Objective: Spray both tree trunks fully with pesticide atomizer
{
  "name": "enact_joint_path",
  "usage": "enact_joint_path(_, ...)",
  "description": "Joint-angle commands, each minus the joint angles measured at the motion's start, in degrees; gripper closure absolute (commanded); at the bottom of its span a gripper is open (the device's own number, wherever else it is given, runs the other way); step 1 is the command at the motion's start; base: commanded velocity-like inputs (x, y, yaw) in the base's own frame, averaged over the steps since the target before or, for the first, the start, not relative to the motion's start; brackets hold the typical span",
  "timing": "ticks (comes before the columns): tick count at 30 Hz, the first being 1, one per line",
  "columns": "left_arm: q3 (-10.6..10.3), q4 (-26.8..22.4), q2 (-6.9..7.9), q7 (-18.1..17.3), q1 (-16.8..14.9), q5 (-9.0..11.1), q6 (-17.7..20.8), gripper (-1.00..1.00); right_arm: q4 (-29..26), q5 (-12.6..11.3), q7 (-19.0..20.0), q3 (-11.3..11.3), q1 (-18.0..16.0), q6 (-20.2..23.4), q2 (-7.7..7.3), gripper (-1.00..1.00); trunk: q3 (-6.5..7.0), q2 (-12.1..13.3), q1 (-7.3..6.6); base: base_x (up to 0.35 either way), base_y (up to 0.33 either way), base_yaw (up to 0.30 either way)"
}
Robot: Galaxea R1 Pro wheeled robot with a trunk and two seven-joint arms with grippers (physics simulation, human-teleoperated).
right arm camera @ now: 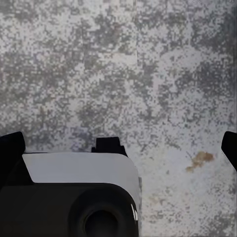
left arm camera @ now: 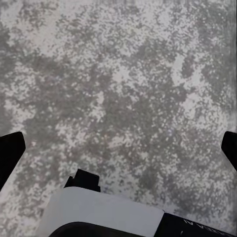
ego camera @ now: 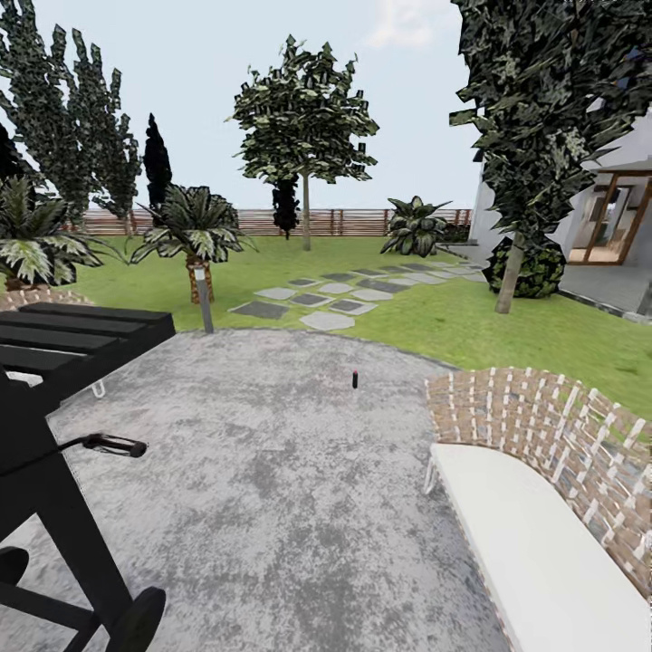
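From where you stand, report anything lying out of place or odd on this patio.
One thing: a small dark object stands alone, upright, on the grey paving, ahead, apart from the grill and the bench. It is the pesticide atomizer. The right wrist view also shows a brownish stain on the paving.

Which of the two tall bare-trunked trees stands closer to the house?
The tree at the right. Its leaning trunk rises beside a round dark bush next to the house; the other tree stands far back, near the wooden fence.

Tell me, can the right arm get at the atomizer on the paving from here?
Probably not yet. The pesticide atomizer stands well ahead on the grey paving, and the right gripper faces bare paving. Nothing blocks the way; drive closer first.
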Motion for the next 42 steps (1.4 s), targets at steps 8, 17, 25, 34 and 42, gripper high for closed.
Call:
enact_joint_path(8, 0.0, 0.1, 0.01, -0.5, 0.0, 0.6, -0.1, -1.00, 0.1, 0.4, 0.0, -0.4, -0.1, -0.2, 0.04, -1.00, 0.07, 0.0, 0.03, 0.333, 0.000, -0.242)
enact_joint_path(17, 0.0, 0.1, 0.01, -0.5, 0.0, 0.6, -0.1, -1.00, 0.1, 0.4, 0.0, -0.3, -0.1, -0.2, 0.04, -1.00, 0.12, 0.0, 0.03, 0.333, 0.000, -0.081)
enact_joint_path(25, 0.0, 0.1, 0.01, -0.5, 0.0, 0.6, -0.1, -1.00, 0.1, 0.4, 0.0, -0.2, -0.1, -0.2, 0.04, -1.00, 0.12, 0.0, 0.03, 0.333, 0.000, -0.012)
enact_joint_path(34, 0.0, 0.1, 0.01, -0.5, 0.0, 0.6, -0.1, -1.00, 0.1, 0.4, 0.0, -0.2, -0.1, -0.2, 0.04, -1.00, 0.13, 0.0, 0.03, 0.333, 0.000, -0.001)
enact_joint_path(42, 0.0, 0.1, 0.01, -0.5, 0.0, 0.6, -0.1, -1.00, 0.1, 0.4, 0.0, -0.2, -0.1, -0.2, 0.04, -1.00, 0.13, 0.0, 0.03, 0.333, 0.000, 0.000)
